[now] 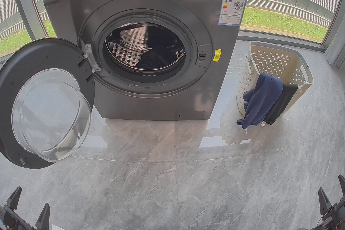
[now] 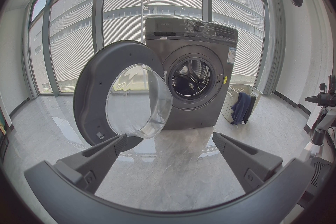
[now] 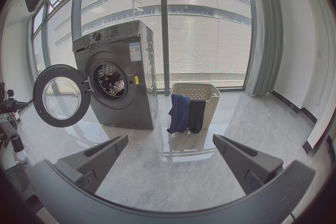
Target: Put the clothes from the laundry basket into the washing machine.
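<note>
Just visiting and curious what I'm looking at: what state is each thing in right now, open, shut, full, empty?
Door: swung wide open.
Drum: uncovered; contents hard to tell.
Basket: upright.
Blue garment: draped over the basket's rim, hanging outside.
Black garment: draped over the rim next to the blue one.
Left jaws: open, empty.
Right jaws: open, empty.

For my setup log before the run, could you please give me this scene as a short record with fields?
washing machine: on the floor, door swung wide open to the robot's left
laundry basket: on the floor beside the machine, on the robot's right
clothes: blue garment and black garment draped over the basket's front rim
left end effector: open, empty
right end effector: open, empty
</note>
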`<state>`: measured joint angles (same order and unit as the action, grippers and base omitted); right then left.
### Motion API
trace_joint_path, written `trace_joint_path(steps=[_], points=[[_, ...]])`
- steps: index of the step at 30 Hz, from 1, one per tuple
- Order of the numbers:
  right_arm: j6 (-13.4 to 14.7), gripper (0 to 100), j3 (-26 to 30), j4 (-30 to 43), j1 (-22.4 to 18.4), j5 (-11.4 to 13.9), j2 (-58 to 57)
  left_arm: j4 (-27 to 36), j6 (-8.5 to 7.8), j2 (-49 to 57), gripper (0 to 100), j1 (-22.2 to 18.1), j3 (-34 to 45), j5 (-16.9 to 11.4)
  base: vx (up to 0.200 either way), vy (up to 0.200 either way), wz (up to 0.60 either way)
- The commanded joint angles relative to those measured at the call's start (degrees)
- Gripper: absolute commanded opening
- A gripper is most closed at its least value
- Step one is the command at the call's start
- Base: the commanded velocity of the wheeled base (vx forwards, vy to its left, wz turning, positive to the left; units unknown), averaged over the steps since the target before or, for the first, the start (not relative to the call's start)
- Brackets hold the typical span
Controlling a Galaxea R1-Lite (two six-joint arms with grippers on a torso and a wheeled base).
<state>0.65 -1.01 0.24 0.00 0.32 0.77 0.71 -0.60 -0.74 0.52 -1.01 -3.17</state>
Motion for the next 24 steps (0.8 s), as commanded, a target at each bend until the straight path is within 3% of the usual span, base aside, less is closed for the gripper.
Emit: trace_joint_path(steps=[1, 6, 24], points=[[0.06, 100, 0.92, 0.02, 0.0, 0.03, -0.77, 0.0, -0.02, 0.3, 100, 0.0, 0.66, 0.01, 0.0, 0.0, 0.0], [0.14, 100, 0.92, 0.02, 0.0, 0.03, -0.77, 0.0, -0.02, 0.3, 100, 0.0, 0.66, 0.01, 0.0, 0.0, 0.0], [-0.03, 100, 0.92, -0.07, 0.09, 0.12, -0.77, 0.08, -0.02, 0.3, 100, 0.0, 0.66, 0.01, 0.0, -0.2, 0.0]])
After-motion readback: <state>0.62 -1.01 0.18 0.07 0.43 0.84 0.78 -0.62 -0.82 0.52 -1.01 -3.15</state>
